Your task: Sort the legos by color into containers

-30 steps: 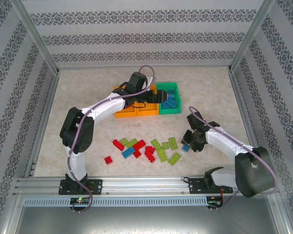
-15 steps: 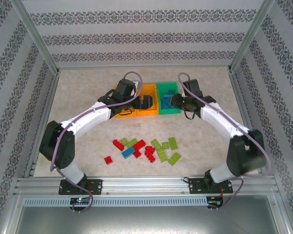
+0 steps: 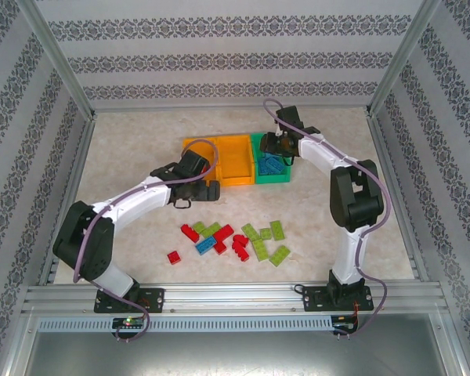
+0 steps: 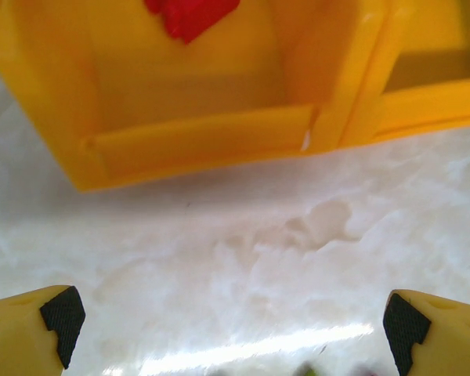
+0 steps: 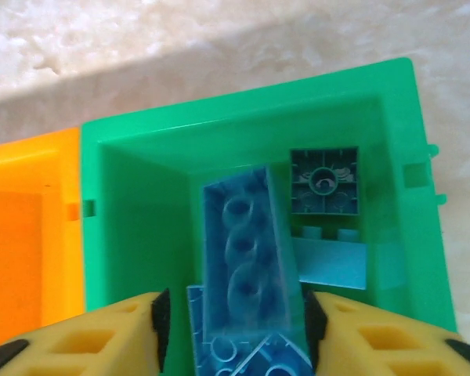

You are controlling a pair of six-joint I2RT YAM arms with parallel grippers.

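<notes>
Marble-look table, top view: bare patterned surface runs out to the metal frame rails at the sides, with patterned walls beyond.
Bins: the left orange bin, middle orange bin and green bin touch in a row at mid-table, with open surface behind them.
Legos: the loose legos, red, blue and lime, cluster a short way in front of the bins. One red lego lies off the cluster's left edge.
Left arm: the left gripper hangs above the open strip between the cluster and the orange bins.
Right arm: the right gripper is over the green bin.
Left wrist view: fingers are spread wide with nothing between them. Bare table reaches the left orange bin's near wall, and a red piece lies inside.
Right wrist view: fingers are parted astride a long blue brick dropping into the green bin, with a gap at the left pad. The middle orange bin abuts on the left.
</notes>
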